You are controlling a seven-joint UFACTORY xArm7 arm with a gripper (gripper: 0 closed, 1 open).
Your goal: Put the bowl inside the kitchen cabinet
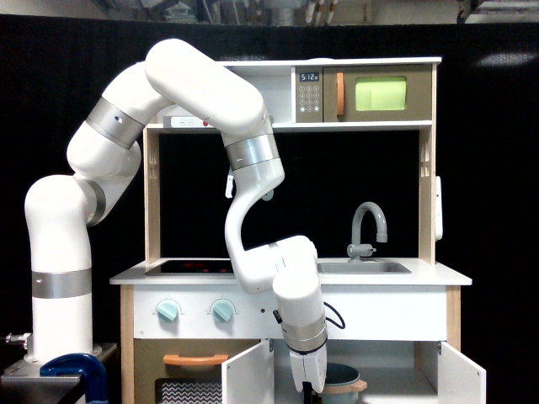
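Small round grey-blue bowl (344, 377) with tan-orange rim: already inside open white lower kitchen cabinet (396, 383), near its front edge, both doors swung open. Gripper (310, 390) beside bowl; closure cannot be determined. Remaining, apparently: withdrawal.

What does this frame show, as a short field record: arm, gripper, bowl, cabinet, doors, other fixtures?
arm: bent down from above the counter, wrist pointing into the lower compartment
gripper: at the bottom edge of the exterior view, mostly cut off; jaw state cannot be told
bowl: inside the kitchen cabinet, just to the exterior view's right of the gripper; contact unclear
doors: left door and right door both swung open
other fixtures: faucet over the sink, microwave on top, oven handle lower left
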